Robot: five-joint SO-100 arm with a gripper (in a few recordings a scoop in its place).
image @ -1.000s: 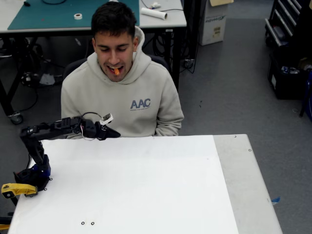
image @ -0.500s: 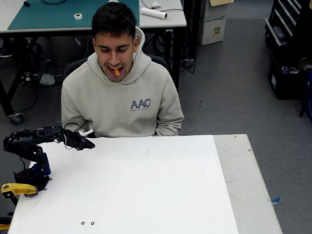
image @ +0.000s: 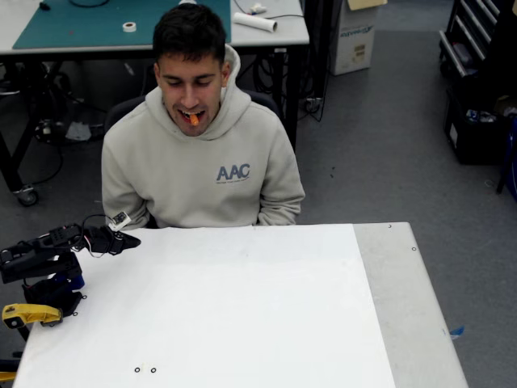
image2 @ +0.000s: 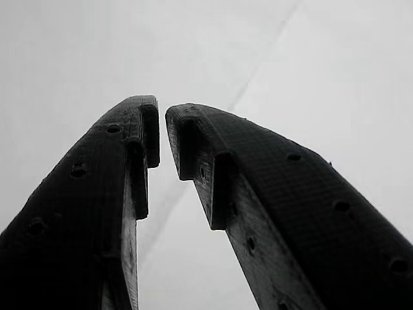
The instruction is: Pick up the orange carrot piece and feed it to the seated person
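Observation:
The orange carrot piece (image: 193,119) sticks out of the open mouth of the seated person (image: 202,170), who wears a beige "AAC" hoodie behind the white table (image: 242,307). The black arm is folded low at the table's far left edge, and its gripper (image: 129,240) points right, well below and left of the person's face. In the wrist view the two black fingers (image2: 139,135) nearly meet at the tips, with nothing between them and the white tabletop beyond. The gripper (image2: 162,129) is shut and holds nothing.
A yellow-handled tool (image: 31,314) lies beside the arm's blue base (image: 55,291) at the left edge. The table has a bare grey strip (image: 404,307) on the right. Behind the person stands a table with a green mat (image: 97,23) and a tape roll (image: 129,27), and a cardboard box (image: 355,32) on the floor to its right.
The arm has pulled back left and down, from in front of the person's chest to the table's left edge. The carrot stays in the person's mouth.

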